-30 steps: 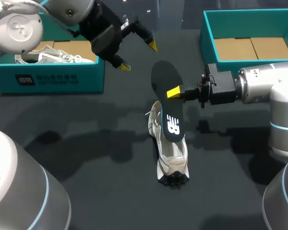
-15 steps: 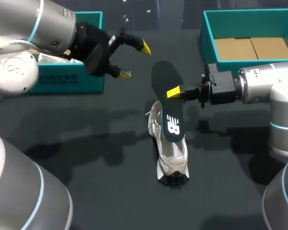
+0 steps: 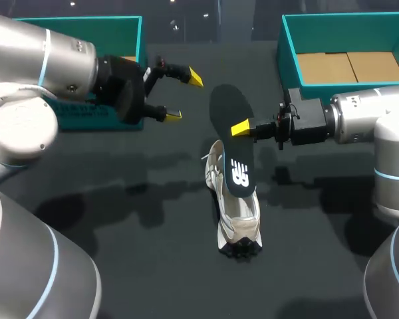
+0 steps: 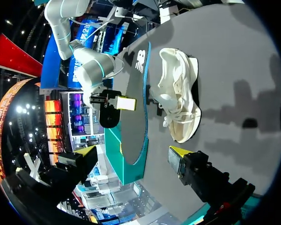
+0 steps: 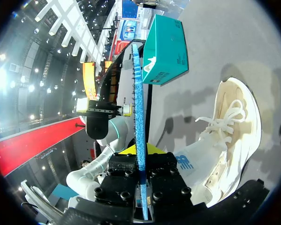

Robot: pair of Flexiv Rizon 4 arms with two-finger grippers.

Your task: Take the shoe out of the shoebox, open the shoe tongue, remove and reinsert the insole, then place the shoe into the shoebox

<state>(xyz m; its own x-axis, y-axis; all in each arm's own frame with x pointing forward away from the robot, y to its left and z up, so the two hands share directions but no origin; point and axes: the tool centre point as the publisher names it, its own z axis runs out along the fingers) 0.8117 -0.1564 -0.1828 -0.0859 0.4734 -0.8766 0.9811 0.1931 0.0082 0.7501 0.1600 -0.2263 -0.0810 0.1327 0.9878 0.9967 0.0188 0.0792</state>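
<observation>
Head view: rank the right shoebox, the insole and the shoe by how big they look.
Largest: right shoebox.
Then insole and shoe: they look alike, and the held insole covers part of the shoe, so no ranking between them.

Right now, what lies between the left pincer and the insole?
Nothing: in the head view only bare black table separates the open left pincer from the insole held by the right pincer.

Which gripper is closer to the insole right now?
Right. The right gripper is shut on the insole, holding it over the shoe. The left gripper is open on the insole's opposite side, apart from it and not touching.
</observation>
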